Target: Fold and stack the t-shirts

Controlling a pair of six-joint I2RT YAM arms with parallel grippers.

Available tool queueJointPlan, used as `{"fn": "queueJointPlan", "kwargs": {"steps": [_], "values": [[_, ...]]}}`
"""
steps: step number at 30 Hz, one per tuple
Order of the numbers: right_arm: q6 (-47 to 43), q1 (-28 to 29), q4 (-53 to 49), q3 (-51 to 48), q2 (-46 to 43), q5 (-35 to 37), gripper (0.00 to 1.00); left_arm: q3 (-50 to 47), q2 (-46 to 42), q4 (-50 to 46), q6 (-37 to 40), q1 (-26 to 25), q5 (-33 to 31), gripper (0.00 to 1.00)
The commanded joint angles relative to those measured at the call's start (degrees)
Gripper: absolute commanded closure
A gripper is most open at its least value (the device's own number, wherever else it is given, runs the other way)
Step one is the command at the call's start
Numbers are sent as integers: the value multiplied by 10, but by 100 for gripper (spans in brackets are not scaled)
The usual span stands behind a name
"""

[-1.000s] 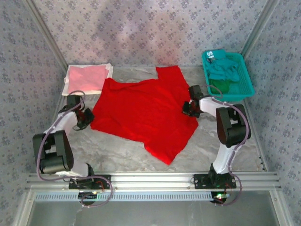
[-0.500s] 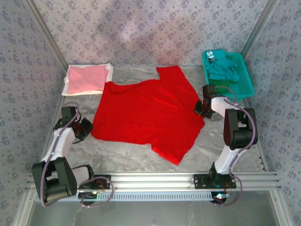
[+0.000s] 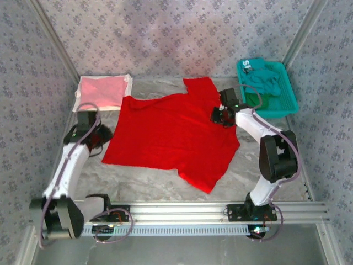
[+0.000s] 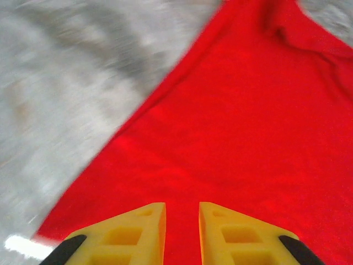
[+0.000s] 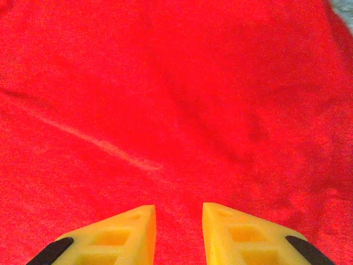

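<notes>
Two grippers: the left gripper (image 3: 101, 138) and the right gripper (image 3: 218, 116) are low over the marble-patterned table (image 3: 138, 179), one on each side of the red t-shirt (image 3: 171, 135).
Red t-shirt: spread flat across the middle of the table, with one sleeve toward the far edge and a corner toward the near edge.
Left gripper, wrist view (image 4: 182, 212): the yellow fingers stand a narrow gap apart with nothing between them, at the shirt's left edge. Whether the tips touch the cloth cannot be told.
Right gripper, wrist view (image 5: 178, 215): a similar narrow gap with nothing in it, over the shirt's right side near the far sleeve. The bottom of the frame cuts off the finger bases.
Pink t-shirt (image 3: 101, 92): folded at the far left corner on a white sheet (image 3: 128, 81) (a thin border of it shows).
Basket (image 3: 288, 104): teal mesh, at the far right corner.
Basket contents: bunched teal cloth (image 3: 263, 80) and dark green cloth (image 3: 259, 101), their shapes hard to make out, the green partly behind the right arm.
Blur: bare table is smeared in the left wrist view.
</notes>
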Motion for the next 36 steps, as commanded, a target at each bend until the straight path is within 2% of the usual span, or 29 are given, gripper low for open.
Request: {"fn": "queueJointPlan", "kwargs": {"steps": [1, 4, 10, 14, 16, 22, 26, 29, 32, 36], "values": [[19, 4, -20, 1, 12, 0, 70, 19, 95, 96, 25, -40, 21, 82], [34, 20, -46, -17, -3, 17, 70, -7, 151, 163, -10, -37, 45, 83], [64, 60, -76, -123, -65, 20, 69, -58, 207, 217, -37, -20, 86, 84], [87, 57, -78, -177, -64, -5, 68, -107, 228, 251, -63, 5, 111, 84], [90, 48, -76, -187, -61, 11, 68, -124, 231, 244, -65, 12, 113, 84], [95, -8, -72, -211, -64, 19, 68, -193, 176, 213, -87, -2, 137, 84], [89, -61, -70, -237, -77, 13, 68, -248, 108, 176, -126, -29, 132, 87], [68, -80, -66, -232, -70, 11, 68, -268, 43, 132, -146, -37, 111, 88], [51, -79, -53, -216, -59, 15, 67, -248, -8, 104, -127, -35, 58, 84], [59, -66, -46, -200, -55, 10, 66, -143, 27, 120, -56, -35, 67, 78]]}}
